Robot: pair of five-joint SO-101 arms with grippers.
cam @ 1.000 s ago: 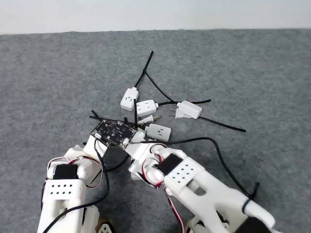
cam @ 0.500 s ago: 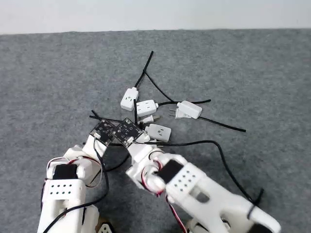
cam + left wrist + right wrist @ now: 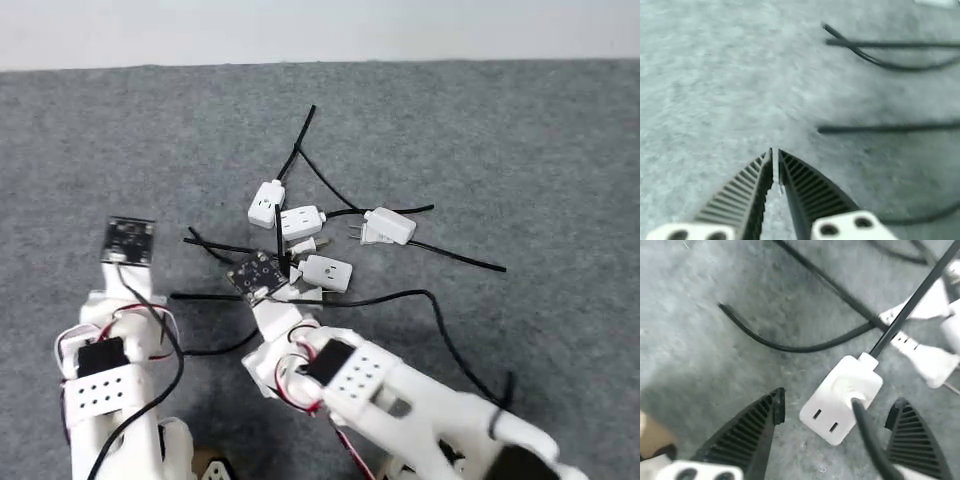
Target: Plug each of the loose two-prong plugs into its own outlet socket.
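Right gripper (image 3: 839,398) spread wide, outlet socket (image 3: 832,412) between its fingers. Left gripper (image 3: 775,154) pinched together, empty, well apart from that socket.

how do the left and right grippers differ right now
The left gripper is shut; the right gripper is open wide. The left gripper hangs over grey carpet beside black cords; the right gripper straddles a white outlet socket, one finger on either side. Both have black ribbed fingers.
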